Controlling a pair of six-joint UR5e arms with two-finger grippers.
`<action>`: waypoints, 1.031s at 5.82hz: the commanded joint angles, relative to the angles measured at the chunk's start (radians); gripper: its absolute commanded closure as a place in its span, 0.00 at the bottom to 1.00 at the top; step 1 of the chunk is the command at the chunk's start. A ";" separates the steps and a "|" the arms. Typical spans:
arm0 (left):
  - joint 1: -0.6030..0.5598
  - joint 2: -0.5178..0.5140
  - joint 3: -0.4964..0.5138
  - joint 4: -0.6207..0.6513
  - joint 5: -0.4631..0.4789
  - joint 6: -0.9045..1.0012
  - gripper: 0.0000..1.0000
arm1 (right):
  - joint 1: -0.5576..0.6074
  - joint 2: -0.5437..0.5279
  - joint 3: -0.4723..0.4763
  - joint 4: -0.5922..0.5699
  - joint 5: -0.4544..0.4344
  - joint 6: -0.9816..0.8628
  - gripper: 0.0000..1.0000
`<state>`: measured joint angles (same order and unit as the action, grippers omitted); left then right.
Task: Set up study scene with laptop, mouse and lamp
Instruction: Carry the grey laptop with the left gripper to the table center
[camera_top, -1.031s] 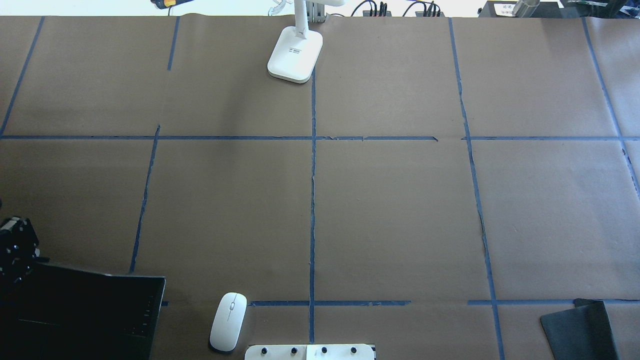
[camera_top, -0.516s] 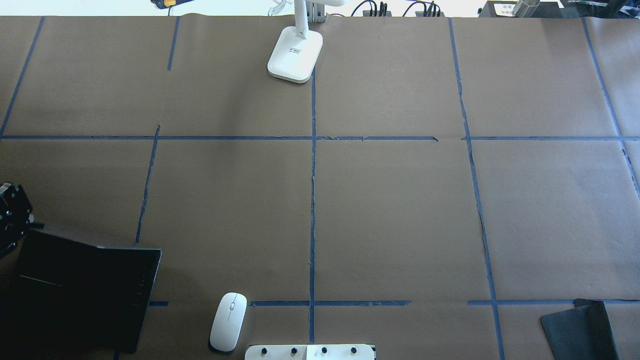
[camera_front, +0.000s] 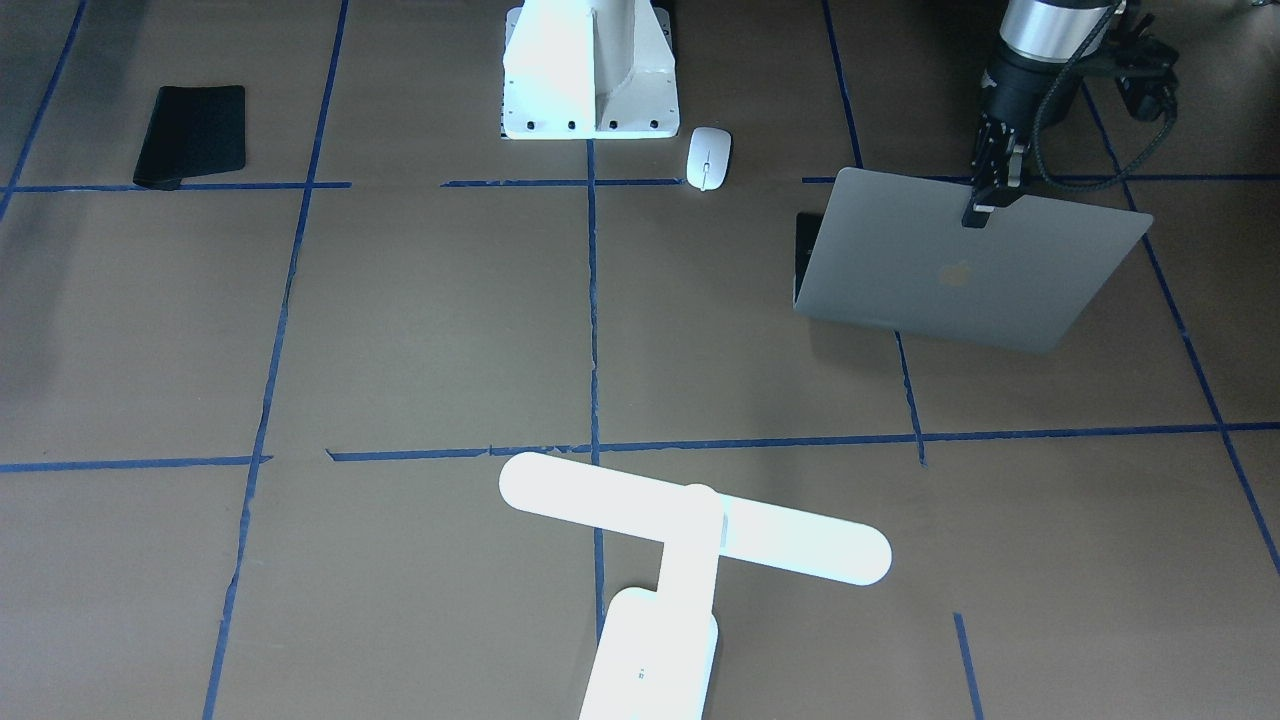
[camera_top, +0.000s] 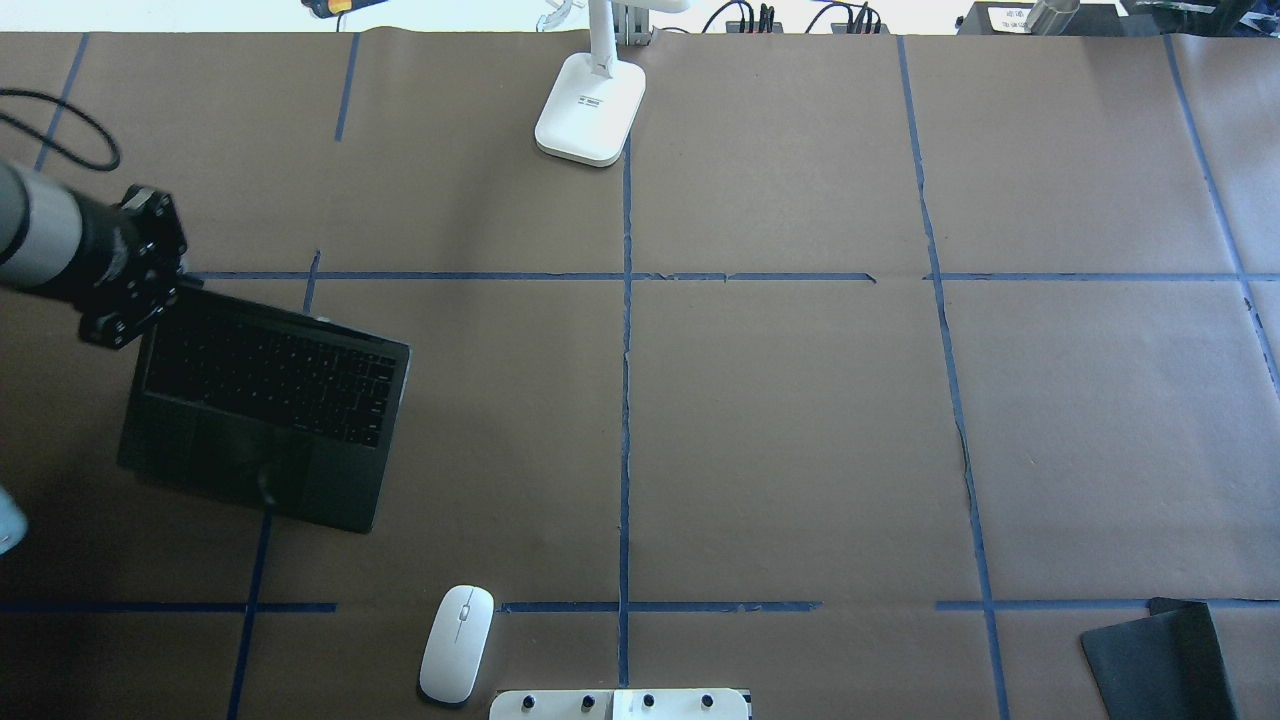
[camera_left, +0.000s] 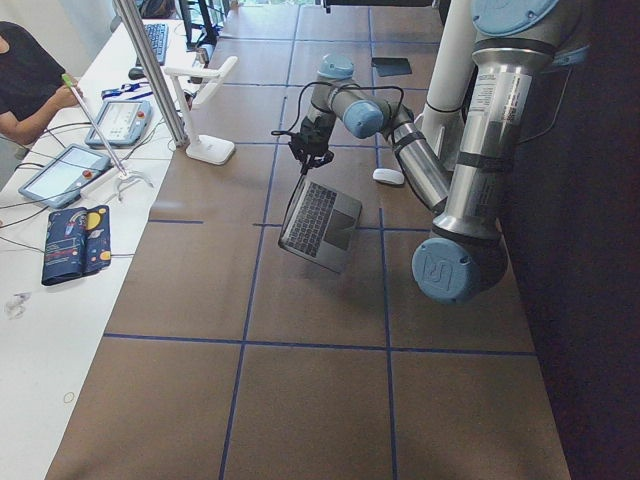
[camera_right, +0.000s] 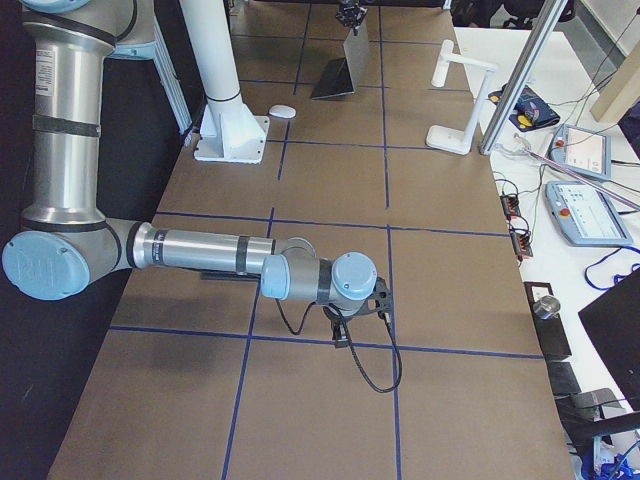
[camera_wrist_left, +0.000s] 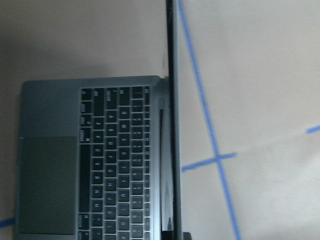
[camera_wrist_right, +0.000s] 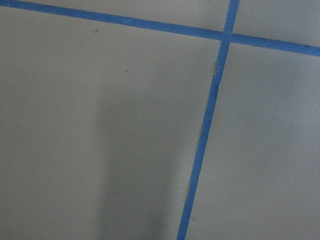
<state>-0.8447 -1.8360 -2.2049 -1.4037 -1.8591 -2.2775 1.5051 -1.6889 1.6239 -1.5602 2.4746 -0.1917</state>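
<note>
While the left gripper (camera_front: 985, 200) is clamping its lid, the laptop (camera_front: 960, 270) is hanging open.
The lid's top edge is sitting between the jaws.

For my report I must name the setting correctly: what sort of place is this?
Probably a robotics lab: a table gridded with blue tape, the left arm and the right arm standing at it, and control pendants on a side bench.

Left claw (camera_front: 985, 205) — clamped on the laptop (camera_top: 265, 400) — has carried it well forward.
</note>
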 joint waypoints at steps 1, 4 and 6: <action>-0.007 -0.243 0.206 0.023 -0.003 0.004 1.00 | 0.000 0.005 -0.021 0.000 0.001 0.000 0.00; 0.051 -0.525 0.463 0.022 -0.002 -0.170 1.00 | 0.000 0.014 -0.039 0.002 0.001 0.000 0.00; 0.101 -0.705 0.617 0.029 0.004 -0.316 1.00 | -0.002 0.018 -0.050 0.002 0.001 0.000 0.00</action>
<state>-0.7691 -2.4559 -1.6608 -1.3783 -1.8576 -2.5194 1.5038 -1.6724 1.5798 -1.5586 2.4758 -0.1917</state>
